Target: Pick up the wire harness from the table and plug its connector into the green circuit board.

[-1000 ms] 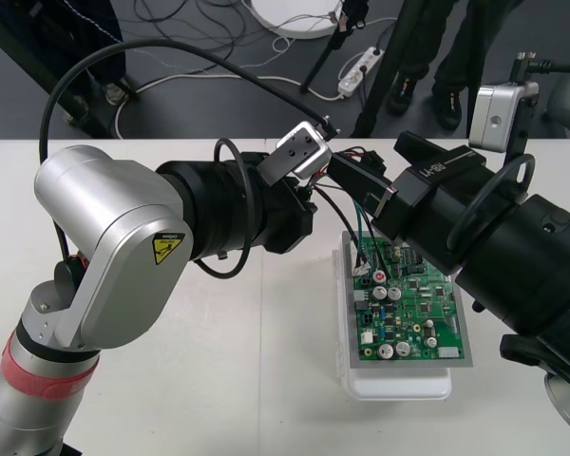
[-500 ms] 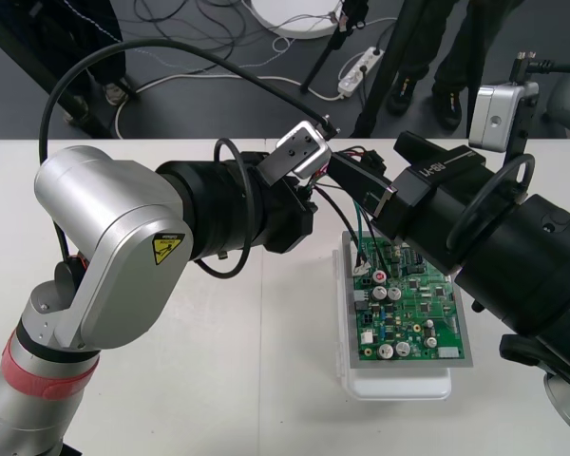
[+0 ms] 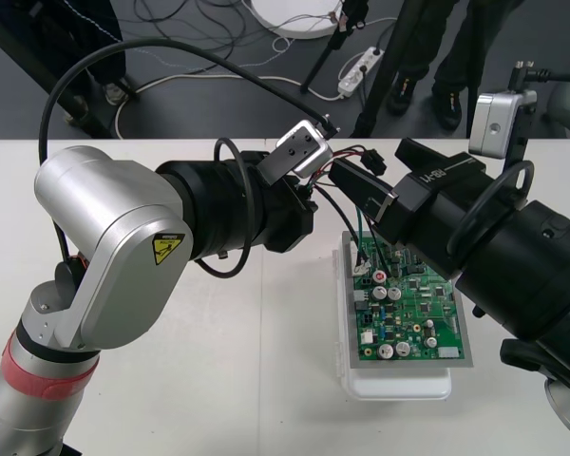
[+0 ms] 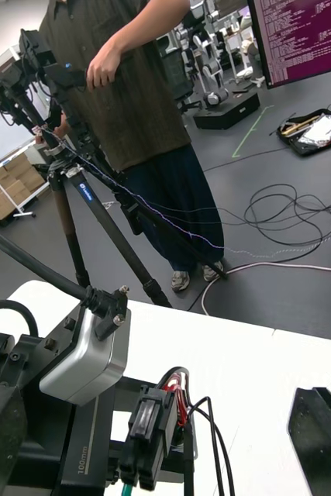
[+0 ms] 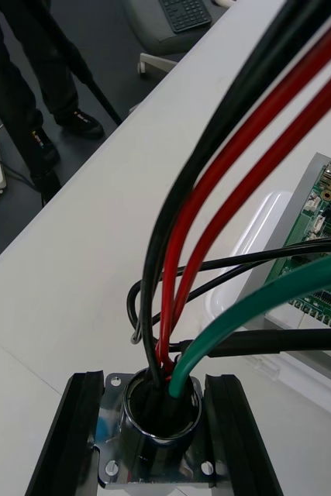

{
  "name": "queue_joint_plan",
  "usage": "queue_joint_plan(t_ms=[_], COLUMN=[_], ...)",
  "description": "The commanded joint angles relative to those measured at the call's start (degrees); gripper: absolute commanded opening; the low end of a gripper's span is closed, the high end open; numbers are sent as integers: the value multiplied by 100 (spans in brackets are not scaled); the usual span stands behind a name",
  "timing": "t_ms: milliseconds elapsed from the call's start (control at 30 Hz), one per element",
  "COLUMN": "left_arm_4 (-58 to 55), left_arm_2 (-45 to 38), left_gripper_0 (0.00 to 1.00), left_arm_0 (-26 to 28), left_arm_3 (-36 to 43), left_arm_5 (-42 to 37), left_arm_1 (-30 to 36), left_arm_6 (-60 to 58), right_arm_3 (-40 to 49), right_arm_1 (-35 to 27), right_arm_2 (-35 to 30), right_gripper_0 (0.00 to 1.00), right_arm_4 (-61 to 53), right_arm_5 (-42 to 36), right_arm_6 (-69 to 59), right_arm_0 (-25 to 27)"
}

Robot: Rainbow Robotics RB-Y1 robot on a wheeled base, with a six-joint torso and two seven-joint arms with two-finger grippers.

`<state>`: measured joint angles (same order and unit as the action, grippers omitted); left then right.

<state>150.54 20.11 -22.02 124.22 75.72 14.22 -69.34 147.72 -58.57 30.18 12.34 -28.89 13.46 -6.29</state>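
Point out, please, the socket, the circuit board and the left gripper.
socket (image 5: 161, 438), left wrist view, front of its barrel.
green circuit board (image 3: 413, 318), front view, middle of its face.
left gripper (image 5: 154, 380), left wrist view, midway between its fingertips.

Light table (image 3: 247, 380); white base (image 3: 399, 388) resting on it.
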Motion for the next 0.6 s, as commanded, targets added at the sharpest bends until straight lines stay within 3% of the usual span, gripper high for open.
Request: queue_joint_plan(t_ms=[33, 67, 100, 133, 200, 233, 600], left_arm_4=[-69, -60, -69, -60, -69, -69, -69], left_arm_2=[55, 55, 55, 55, 55, 46, 55], left_gripper_0=[0, 0, 0, 0, 0, 0, 0], left_arm_0=[39, 39, 31, 39, 31, 31, 31], left_arm_3=[234, 234, 234, 234, 234, 243, 243], left_arm_5=[-348, -348, -348, -348, -348, -348, -348], left_arm_1=[-121, -121, -121, -121, -121, -121, -121], left_arm_6=[457, 457, 457, 457, 448, 448, 457], right_arm_3=[228, 228, 228, 228, 228, 228, 228], right_arm_1=[21, 21, 30, 30, 30, 30, 30], right_arm_2=[40, 49, 40, 49, 49, 49, 49], right_gripper_0=[81, 78, 62, 53, 5, 0, 0], right_arm_4=[-30, -30, -30, -30, -30, -30, 66], right_arm_5=[-29, -20, -29, -29, -29, -29, -3], right_arm_6=[-150, -142, -142, -133, -133, -133, -177], right_arm_0=[75, 75, 75, 75, 75, 75, 75])
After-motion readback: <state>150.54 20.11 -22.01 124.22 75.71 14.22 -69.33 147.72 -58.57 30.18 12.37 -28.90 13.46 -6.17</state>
